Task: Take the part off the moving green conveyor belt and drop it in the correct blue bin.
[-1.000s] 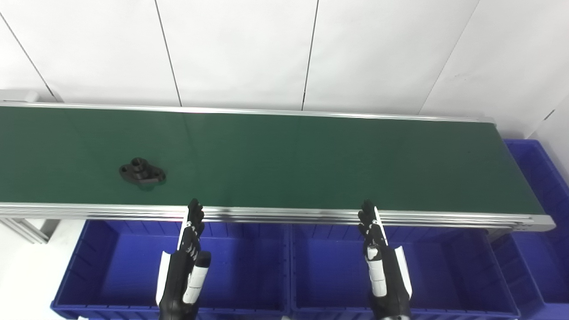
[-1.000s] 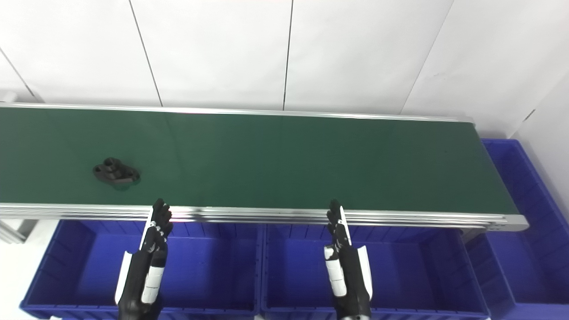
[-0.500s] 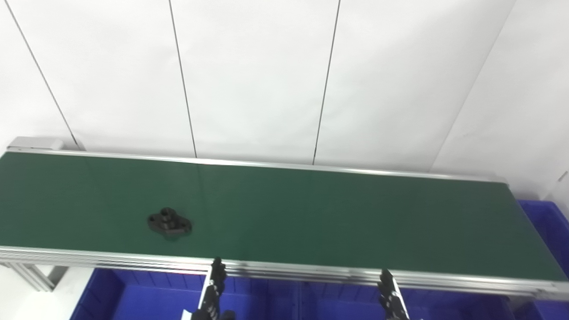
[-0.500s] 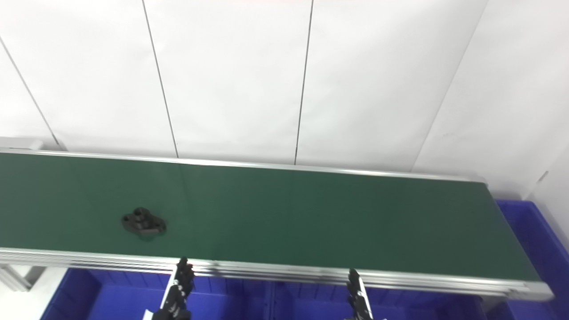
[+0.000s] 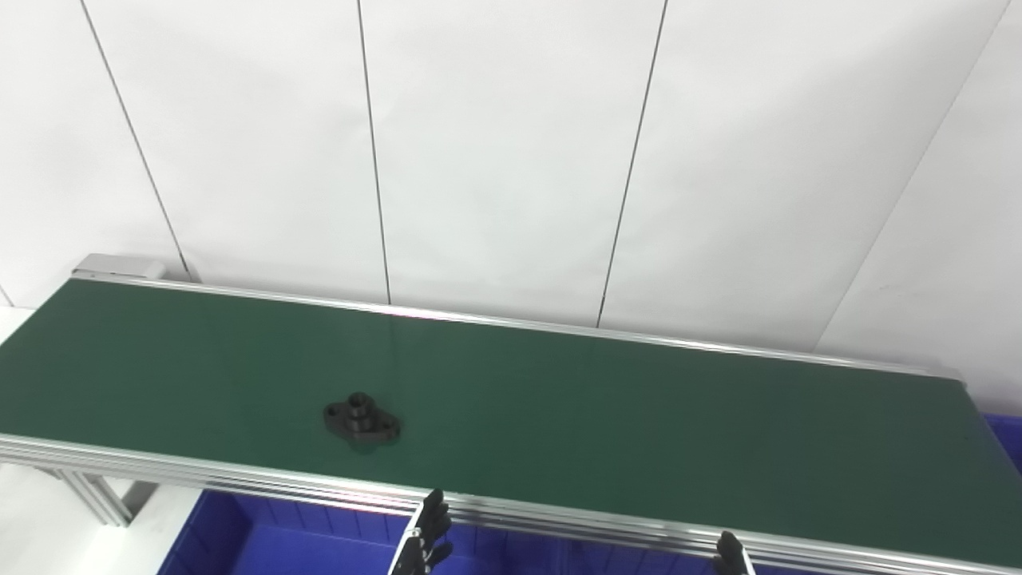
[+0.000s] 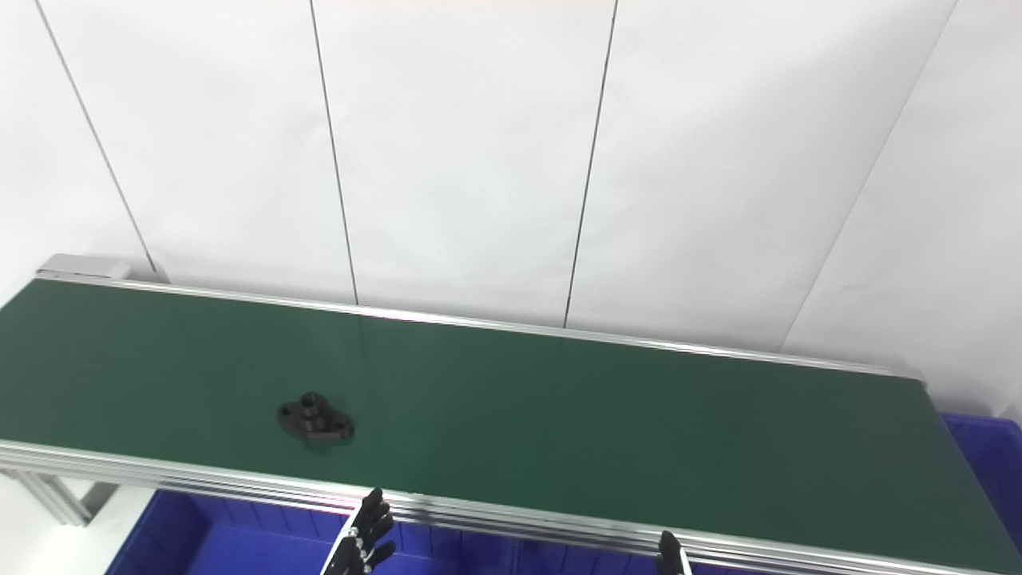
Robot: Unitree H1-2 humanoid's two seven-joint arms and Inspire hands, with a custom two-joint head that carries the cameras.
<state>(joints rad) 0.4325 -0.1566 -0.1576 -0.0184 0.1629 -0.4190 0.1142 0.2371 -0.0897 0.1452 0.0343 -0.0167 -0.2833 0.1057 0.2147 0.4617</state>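
A black flanged part (image 5: 361, 421) with a raised round hub lies on the green conveyor belt (image 5: 607, 431), left of centre and near the belt's front rail. Only the fingertips of my left hand (image 5: 424, 537) show at the bottom edge, in front of the rail and to the right of the part. Its fingers are spread and hold nothing. Of my right hand (image 5: 730, 553) just a black tip pokes up at the bottom edge, too little to judge. Both hands are below the belt and apart from the part.
A blue bin (image 5: 263, 543) shows below the front rail at the bottom left, and a corner of another blue bin (image 6: 978, 447) sits past the belt's right end. An aluminium rail (image 5: 239, 479) edges the belt. White wall panels stand behind.
The camera has tilted up and turned, so belt and hands sit lower in the picture and the bins are mostly out of view. The part has travelled rightward along the belt.
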